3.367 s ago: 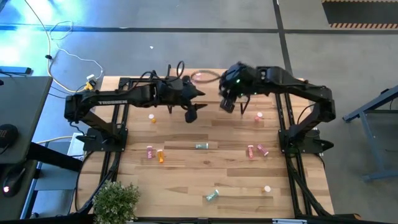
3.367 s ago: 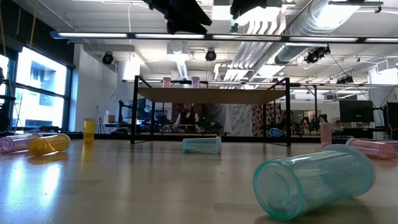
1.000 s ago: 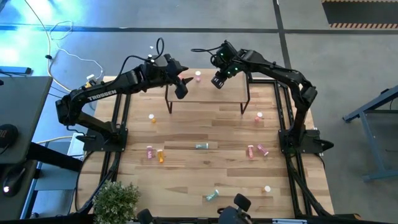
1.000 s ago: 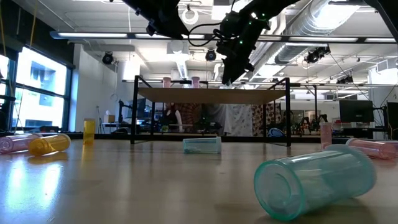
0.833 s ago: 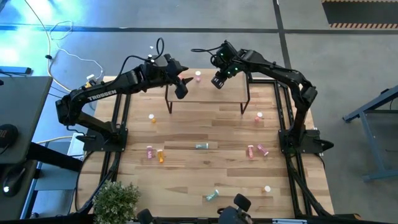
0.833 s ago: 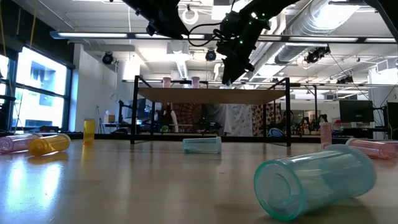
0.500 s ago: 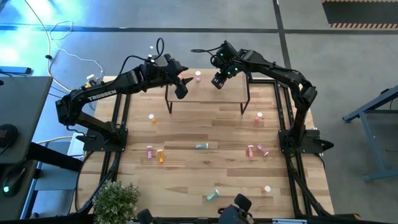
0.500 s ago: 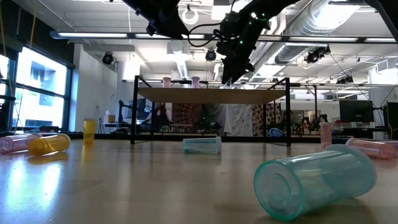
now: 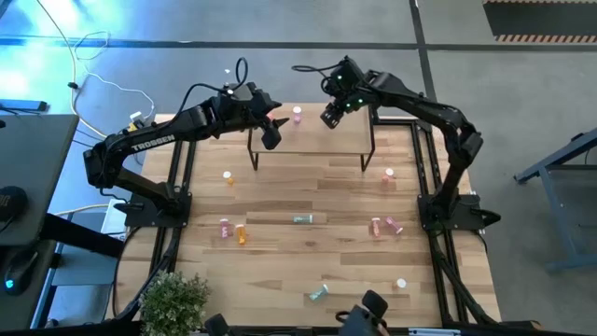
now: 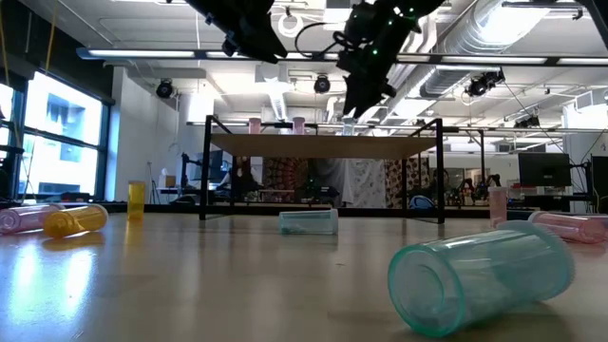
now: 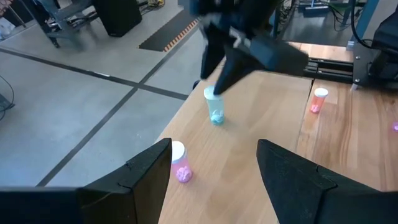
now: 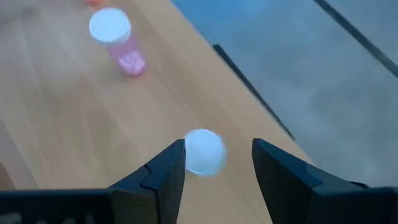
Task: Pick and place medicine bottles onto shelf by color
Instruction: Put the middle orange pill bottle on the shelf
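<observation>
My right gripper (image 12: 214,163), fingers released, leaves a teal bottle (image 11: 214,107) standing on the shelf (image 9: 308,140); next, fetch another.

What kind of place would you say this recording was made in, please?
Probably a robotics lab in an open industrial workspace: exposed ceiling ducts, a concrete floor with taped lines, and two dark arms mounted at a wooden table scattered with medicine bottles.

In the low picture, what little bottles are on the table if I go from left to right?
Pink bottle lying down → orange bottle lying down → yellow bottle standing up → small teal bottle → big teal bottle up close → pink bottle.
</observation>
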